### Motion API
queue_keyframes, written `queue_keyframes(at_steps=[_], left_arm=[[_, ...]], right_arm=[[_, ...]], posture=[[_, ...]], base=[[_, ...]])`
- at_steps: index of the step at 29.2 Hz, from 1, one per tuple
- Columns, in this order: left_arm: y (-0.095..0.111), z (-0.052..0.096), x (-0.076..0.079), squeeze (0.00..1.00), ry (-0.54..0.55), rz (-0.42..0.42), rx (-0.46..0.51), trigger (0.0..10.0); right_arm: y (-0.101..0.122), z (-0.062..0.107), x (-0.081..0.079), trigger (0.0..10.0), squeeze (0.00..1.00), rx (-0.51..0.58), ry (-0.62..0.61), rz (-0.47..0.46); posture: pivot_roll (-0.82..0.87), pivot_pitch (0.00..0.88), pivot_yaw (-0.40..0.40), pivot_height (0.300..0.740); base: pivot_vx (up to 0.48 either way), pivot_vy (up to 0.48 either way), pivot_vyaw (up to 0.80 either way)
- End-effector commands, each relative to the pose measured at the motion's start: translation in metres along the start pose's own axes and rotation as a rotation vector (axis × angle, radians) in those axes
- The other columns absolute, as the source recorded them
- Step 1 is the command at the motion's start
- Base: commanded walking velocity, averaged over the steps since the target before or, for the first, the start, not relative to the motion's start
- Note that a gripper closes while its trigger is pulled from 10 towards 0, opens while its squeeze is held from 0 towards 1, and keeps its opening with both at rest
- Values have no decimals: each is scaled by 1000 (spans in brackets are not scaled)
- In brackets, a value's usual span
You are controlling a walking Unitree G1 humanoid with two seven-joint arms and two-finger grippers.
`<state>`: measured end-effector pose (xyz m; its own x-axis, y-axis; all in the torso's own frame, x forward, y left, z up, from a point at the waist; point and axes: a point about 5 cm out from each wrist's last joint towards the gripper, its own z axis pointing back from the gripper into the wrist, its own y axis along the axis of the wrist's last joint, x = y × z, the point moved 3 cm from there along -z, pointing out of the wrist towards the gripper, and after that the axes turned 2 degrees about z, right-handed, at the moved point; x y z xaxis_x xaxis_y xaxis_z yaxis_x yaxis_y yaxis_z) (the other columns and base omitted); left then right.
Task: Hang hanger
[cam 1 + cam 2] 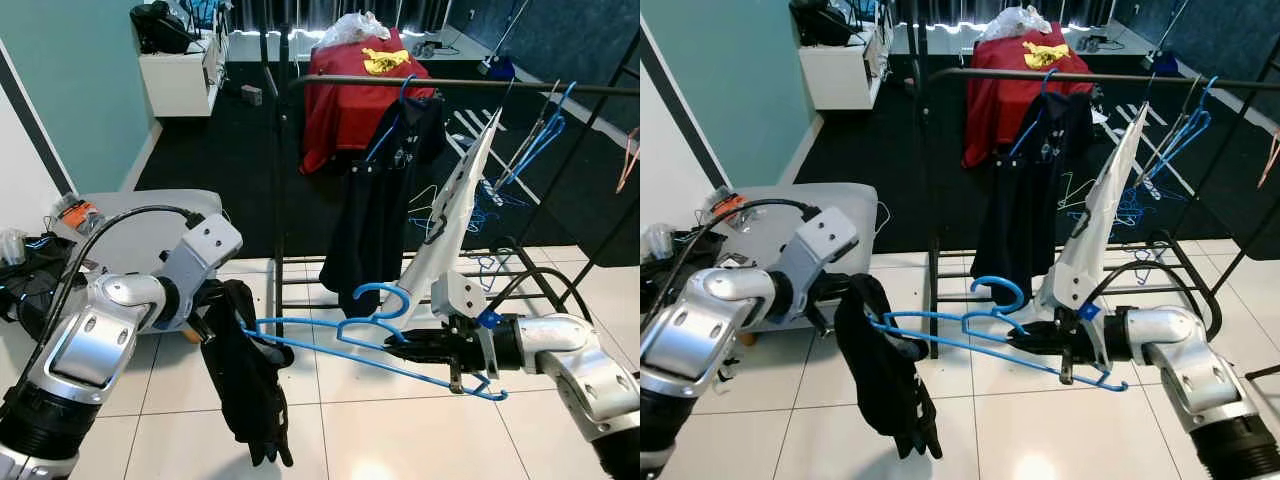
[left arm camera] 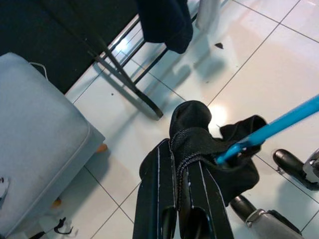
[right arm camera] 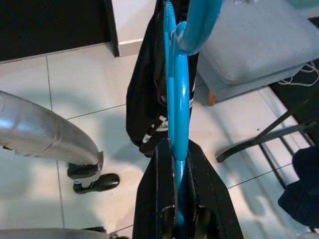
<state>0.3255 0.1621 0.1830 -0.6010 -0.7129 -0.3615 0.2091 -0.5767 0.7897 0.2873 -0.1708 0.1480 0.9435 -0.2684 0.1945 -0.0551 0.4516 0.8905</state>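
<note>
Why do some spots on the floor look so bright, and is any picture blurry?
Left eye view: lamp glare on the glossy floor tiles, otherwise sharp. Left wrist view: a bright glare patch beside the black garment. Right wrist view: the blue hanger close up looks soft.

clothes rail (image 1: 450, 86) cut off at right edge; left gripper (image 1: 205, 325) fingertips buried in black garment (image 1: 245, 380)

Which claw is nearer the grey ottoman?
Left. The left claw, shut on the black garment, is just beside the grey ottoman; the right claw grips the blue hanger farther off.
</note>
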Motion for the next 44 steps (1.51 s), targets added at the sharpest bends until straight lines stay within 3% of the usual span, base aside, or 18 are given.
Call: queue_keyframes(at_steps=[1,14,19,20,27,38,44], left_arm=[[9,0,7,0,-28,-15,22,10000],[22,2,15,0,-58,-16,52,10000],[30,3,13,0,-49,-2,74,10000],[35,3,14,0,-55,8,93,10000],[39,3,23,0,-81,12,105,10000],[40,-3,44,0,-137,-24,91,10000],[40,-7,53,0,-152,-45,83,10000]], right_arm=[[2,-1,4,10000,0,7,-21,22],[-5,-5,6,10000,0,-25,-47,31],[-29,-6,-1,10000,0,-122,-27,-59],[-41,-8,-7,10000,0,-137,-13,-148],[-51,-10,-11,10000,0,-125,-17,-216],[-35,-12,-1,10000,0,-88,-39,-181],[-33,-16,-1,10000,0,-139,-1,-175]], posture=[[24,55,-18,740],[27,38,-17,740],[26,30,-20,740],[25,28,-19,740],[26,31,-18,740],[19,37,-19,740],[18,40,-24,740]], base=[[0,0,0],[0,0,0],[0,0,0],[0,0,0],[0,0,0],[0,0,0],[0,0,0]])
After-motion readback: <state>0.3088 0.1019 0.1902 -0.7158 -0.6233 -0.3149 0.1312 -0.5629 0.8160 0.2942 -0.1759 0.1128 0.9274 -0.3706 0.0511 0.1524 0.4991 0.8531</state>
